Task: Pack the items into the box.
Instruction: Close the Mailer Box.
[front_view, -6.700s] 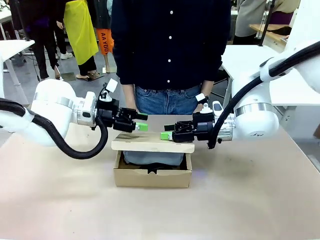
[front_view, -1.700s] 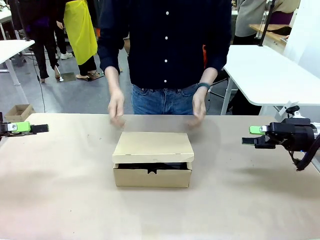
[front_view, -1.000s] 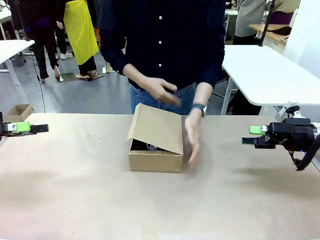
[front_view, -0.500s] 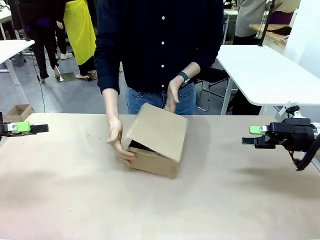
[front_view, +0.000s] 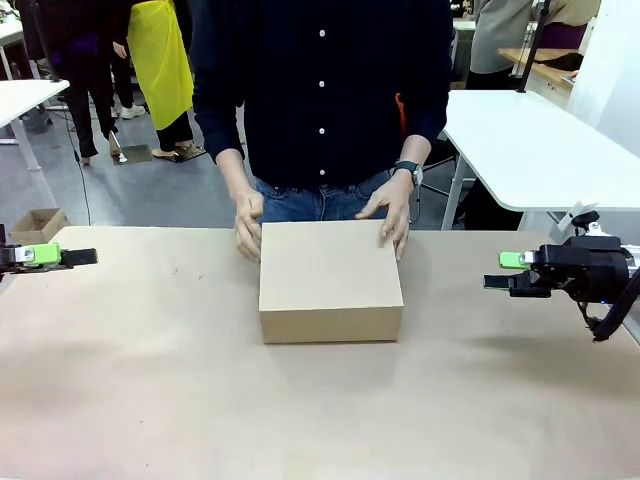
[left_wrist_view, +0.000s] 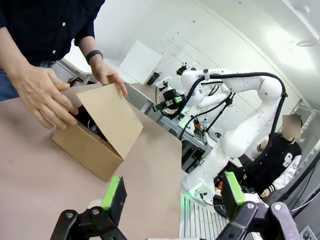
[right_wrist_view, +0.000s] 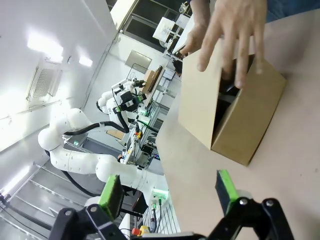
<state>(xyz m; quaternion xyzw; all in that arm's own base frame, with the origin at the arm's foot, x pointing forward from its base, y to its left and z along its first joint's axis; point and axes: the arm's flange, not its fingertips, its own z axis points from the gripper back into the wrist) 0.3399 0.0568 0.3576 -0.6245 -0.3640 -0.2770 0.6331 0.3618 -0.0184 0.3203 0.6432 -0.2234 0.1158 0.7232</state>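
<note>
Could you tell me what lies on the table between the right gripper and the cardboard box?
Nothing: in the front view, bare table separates the open right gripper from the box.

No print, label or number can be read on the box in these views.

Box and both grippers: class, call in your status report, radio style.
Left gripper open, parked at table's left edge. Right gripper open, off right. Box mid-table, lid still partly raised. Person's hands on its far corners.
</note>
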